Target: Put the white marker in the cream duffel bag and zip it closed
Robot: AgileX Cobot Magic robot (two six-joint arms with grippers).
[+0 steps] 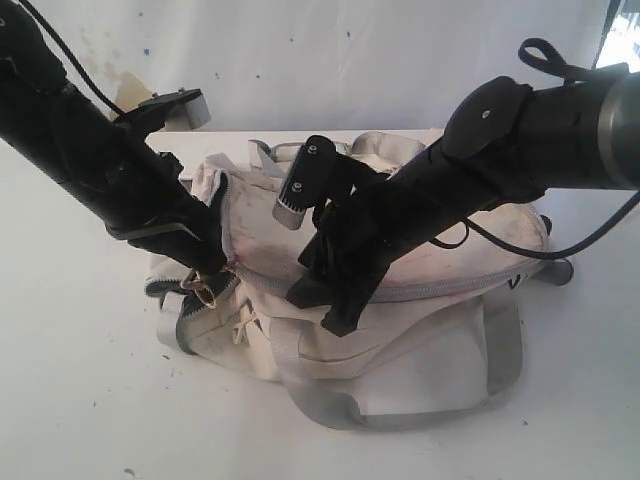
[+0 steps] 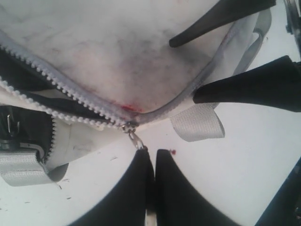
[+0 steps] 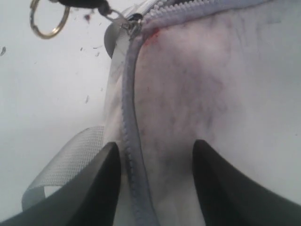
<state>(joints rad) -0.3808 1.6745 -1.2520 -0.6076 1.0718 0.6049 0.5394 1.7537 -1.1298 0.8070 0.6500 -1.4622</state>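
The cream duffel bag [image 1: 420,330] lies on the white table, stained on top. Its grey zipper [image 1: 440,291] is shut along most of the top and still gapes at the left end, where dark lining [image 2: 28,89] shows. My left gripper [image 1: 205,282] [image 2: 151,153] is shut on the metal zipper pull [image 2: 135,140], which hangs from the slider [image 2: 128,126] [image 3: 134,21] and carries a brass ring [image 3: 47,19]. My right gripper [image 1: 318,308] [image 3: 155,150] is open, its fingers [image 3: 110,165] set down on the bag on either side of the closed zipper. The white marker is out of sight.
A grey webbing handle [image 1: 400,415] loops over the table in front of the bag. A short grey strap tab [image 2: 195,122] sticks out beside the slider, and a strap with a buckle [image 2: 19,165] lies at the bag's left end. A white wall [image 1: 350,60] stands behind.
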